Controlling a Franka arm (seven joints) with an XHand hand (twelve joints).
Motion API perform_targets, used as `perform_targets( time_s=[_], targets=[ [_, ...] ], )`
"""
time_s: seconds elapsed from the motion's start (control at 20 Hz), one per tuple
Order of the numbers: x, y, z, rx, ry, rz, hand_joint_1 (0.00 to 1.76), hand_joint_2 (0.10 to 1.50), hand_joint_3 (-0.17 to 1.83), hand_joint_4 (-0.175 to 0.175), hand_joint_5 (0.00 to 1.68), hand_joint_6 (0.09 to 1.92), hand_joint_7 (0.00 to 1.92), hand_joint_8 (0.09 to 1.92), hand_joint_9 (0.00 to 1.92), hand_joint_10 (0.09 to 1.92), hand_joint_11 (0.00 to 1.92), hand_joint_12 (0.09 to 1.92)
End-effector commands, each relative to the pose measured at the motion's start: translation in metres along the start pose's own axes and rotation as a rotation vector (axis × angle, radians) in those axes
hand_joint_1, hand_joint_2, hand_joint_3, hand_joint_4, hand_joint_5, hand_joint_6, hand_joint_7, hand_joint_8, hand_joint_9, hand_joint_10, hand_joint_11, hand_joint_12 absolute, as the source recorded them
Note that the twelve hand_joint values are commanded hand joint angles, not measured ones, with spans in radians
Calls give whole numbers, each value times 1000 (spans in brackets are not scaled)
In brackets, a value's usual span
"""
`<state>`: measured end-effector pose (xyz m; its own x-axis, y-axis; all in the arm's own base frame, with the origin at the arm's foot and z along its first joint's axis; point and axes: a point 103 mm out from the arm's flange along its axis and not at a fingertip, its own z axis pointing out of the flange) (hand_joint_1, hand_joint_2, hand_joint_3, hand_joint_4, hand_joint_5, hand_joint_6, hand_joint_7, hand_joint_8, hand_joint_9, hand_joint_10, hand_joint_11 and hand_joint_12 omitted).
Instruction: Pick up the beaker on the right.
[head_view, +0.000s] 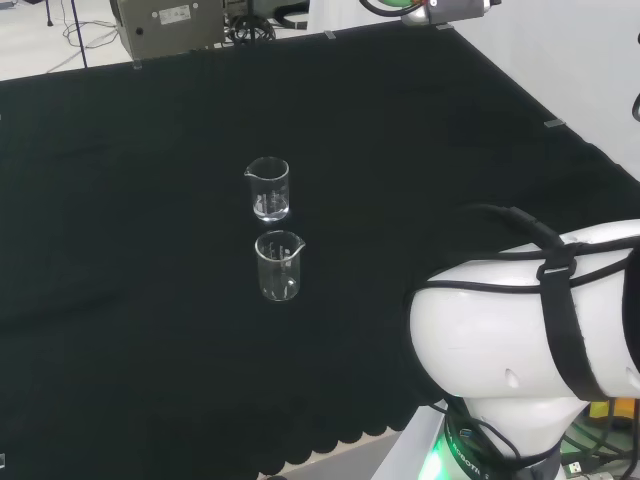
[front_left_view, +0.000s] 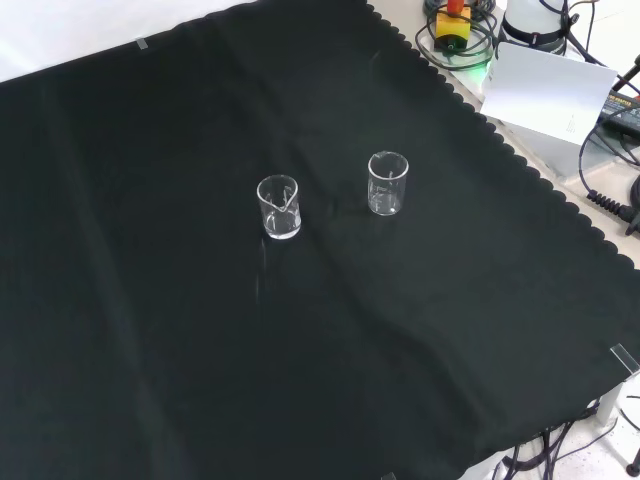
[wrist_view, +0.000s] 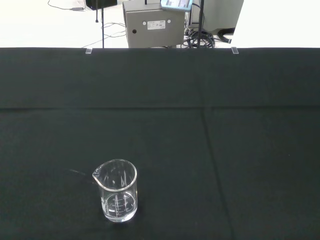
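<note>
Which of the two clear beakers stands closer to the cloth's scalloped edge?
The right-hand beaker in the front view, nearest the scalloped edge; it is the nearer beaker in the head view.

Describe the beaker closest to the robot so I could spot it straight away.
Start with the black cloth covering the bench; two small clear glass beakers stand upright near its middle, apart from each other. In the front view, the one you want is the right-hand one, nearer the scalloped cloth edge. In the head view it stands in front of its twin.
</note>
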<state>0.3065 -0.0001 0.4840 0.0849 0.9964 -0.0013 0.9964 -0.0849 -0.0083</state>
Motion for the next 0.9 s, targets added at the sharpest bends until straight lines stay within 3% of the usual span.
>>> perform_targets(
  time_s=[0.05, 0.2, 0.5, 0.75, 0.9],
  targets=[
    [1, 1, 1, -5, -9, 3, 173, 1124, 553, -10, 270, 330, 64, 562, 177, 651, 11, 1300],
    [-1, 1, 2, -4, -5, 7, 142, 1219, 383, -10, 331, 179, 72, 545, 174, 650, 0, 1343],
    [-7, 6, 12, 21, -4, 18, 136, 1245, 333, -10, 355, 124, 96, 548, 182, 652, 0, 1378],
    [-26, 10, 46, 47, 18, 30, 141, 1243, 325, -10, 356, 116, 120, 559, 213, 664, 19, 1396],
    [-40, 20, 73, 37, 71, 21, 160, 1236, 317, -12, 359, 109, 138, 568, 238, 671, 30, 1401]
  ],
)
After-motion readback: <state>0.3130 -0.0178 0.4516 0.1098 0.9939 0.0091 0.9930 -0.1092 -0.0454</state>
